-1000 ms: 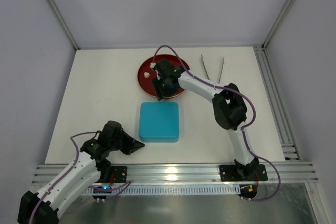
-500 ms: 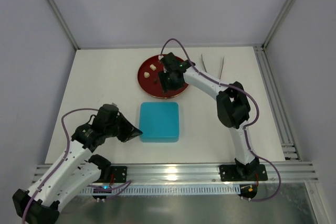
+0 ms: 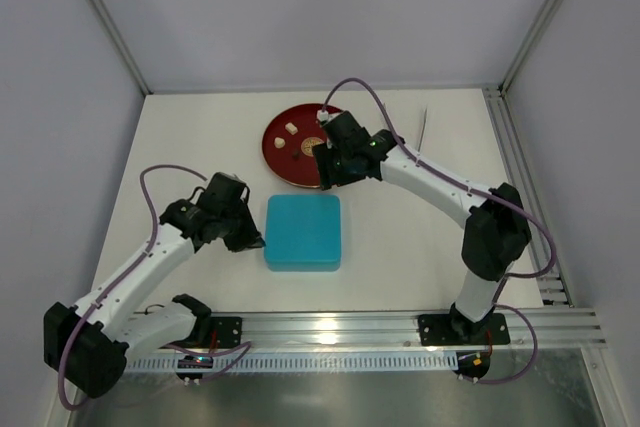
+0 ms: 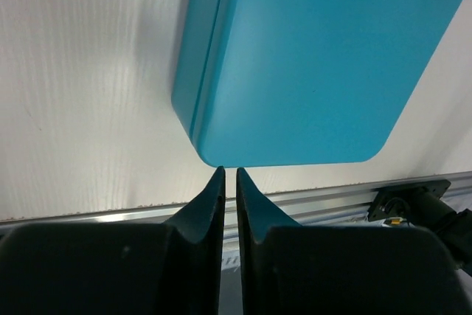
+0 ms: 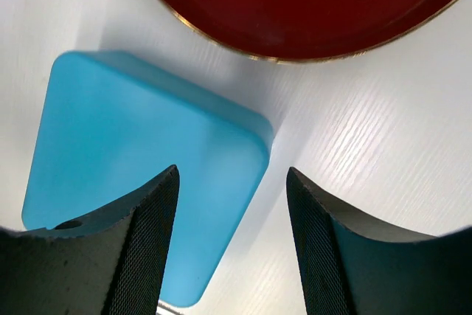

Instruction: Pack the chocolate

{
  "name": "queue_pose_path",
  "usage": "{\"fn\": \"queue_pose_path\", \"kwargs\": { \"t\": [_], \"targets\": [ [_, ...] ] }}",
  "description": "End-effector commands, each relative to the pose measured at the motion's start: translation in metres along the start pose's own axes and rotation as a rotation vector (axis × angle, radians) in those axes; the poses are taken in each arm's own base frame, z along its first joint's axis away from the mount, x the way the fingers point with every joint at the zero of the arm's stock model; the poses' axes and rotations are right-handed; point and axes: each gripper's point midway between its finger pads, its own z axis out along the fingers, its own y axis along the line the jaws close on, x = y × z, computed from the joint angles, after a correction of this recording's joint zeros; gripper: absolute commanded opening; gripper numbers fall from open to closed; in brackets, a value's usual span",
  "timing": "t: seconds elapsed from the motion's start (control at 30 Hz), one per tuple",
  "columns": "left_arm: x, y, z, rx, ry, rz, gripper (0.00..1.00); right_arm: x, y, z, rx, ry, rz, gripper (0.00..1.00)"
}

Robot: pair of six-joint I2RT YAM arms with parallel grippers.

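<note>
Top view first: the chocolate (image 3: 291, 128) sits on the red plate (image 3: 275, 130) in the upper centre, a few tiny cream, tan and dark pieces, none packed yet. Just below the plate lies the blue box (image 3: 303, 232), lid on. The left gripper (image 3: 252, 242) is at the box's left edge, and the right gripper (image 3: 325, 165) hangs over the plate's lower right rim. From up here we cannot read either set of jaws.

Over to the left wrist view. The left gripper (image 4: 228, 173) has its jaws narrow, only a sliver between them, holding nothing, with the tips right at the rounded corner of the blue box (image 4: 310, 57). We judge the danger to be a push: tips that close could shove the box across the table (image 4: 88, 94) instead of catching the lid seam, which only this view shows.

Now the right wrist view. The right gripper (image 5: 232, 173) has its jaws wide and empty, above the gap between the blue box (image 5: 133, 160) and the red plate (image 5: 310, 5). No chocolate shows here, only bare plate. Pieces that small could easily be flicked off the plate or missed outright.
</note>
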Motion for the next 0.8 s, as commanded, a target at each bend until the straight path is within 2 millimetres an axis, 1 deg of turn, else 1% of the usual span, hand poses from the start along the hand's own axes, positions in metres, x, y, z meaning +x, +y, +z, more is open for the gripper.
{"fn": "queue_pose_path", "kwargs": {
  "t": [0.0,0.03,0.07,0.1,0.13,0.17,0.2,0.23,0.3,0.37,0.4,0.43,0.47,0.57,0.77],
  "targets": [
    [-0.001,0.009,0.002,-0.036,-0.007,0.077,0.1,0.017,0.006,-0.012,-0.009,-0.018,0.036,0.62],
    [-0.002,0.012,0.003,-0.044,-0.014,0.082,0.11,0.016,0.008,-0.021,-0.025,-0.044,0.041,0.62],
    [-0.002,0.013,0.003,-0.045,-0.015,0.085,0.15,0.029,0.005,-0.018,-0.021,-0.022,0.044,0.62],
    [-0.002,0.013,0.004,-0.044,-0.015,0.093,0.2,0.035,0.008,-0.02,-0.031,-0.017,0.049,0.62],
    [-0.002,0.014,0.004,-0.046,-0.016,0.096,0.29,0.039,0.01,-0.021,-0.035,-0.017,0.045,0.62],
    [-0.002,0.013,0.005,-0.045,-0.014,0.099,0.32,0.043,0.01,-0.026,-0.037,-0.019,0.046,0.62],
    [-0.001,0.015,0.007,-0.05,-0.008,0.1,0.35,0.053,0.009,-0.024,-0.033,-0.003,0.046,0.62],
    [-0.001,0.014,0.008,-0.047,-0.009,0.104,0.39,0.056,0.011,-0.025,-0.038,-0.006,0.05,0.63],
    [0.0,0.015,0.011,-0.048,0.001,0.11,0.41,0.069,0.013,-0.027,-0.049,0.001,0.052,0.63],
    [0.001,0.014,0.015,-0.046,0.013,0.118,0.41,0.075,0.019,-0.029,-0.067,-0.001,0.059,0.63],
    [0.003,0.015,0.017,-0.05,0.022,0.121,0.41,0.084,0.019,-0.029,-0.067,0.013,0.059,0.63],
    [0.004,0.017,0.019,-0.059,0.03,0.121,0.41,0.086,0.021,-0.028,-0.075,0.012,0.061,0.63],
    [0.005,0.019,0.022,-0.065,0.035,0.123,0.41,0.094,0.022,-0.027,-0.073,0.022,0.062,0.63],
    [0.007,0.021,0.025,-0.068,0.041,0.124,0.41,0.1,0.025,-0.025,-0.081,0.027,0.064,0.63],
    [0.015,0.025,0.033,-0.074,0.067,0.127,0.41,0.105,0.03,-0.024,-0.086,0.034,0.058,0.63]
  ]
}}
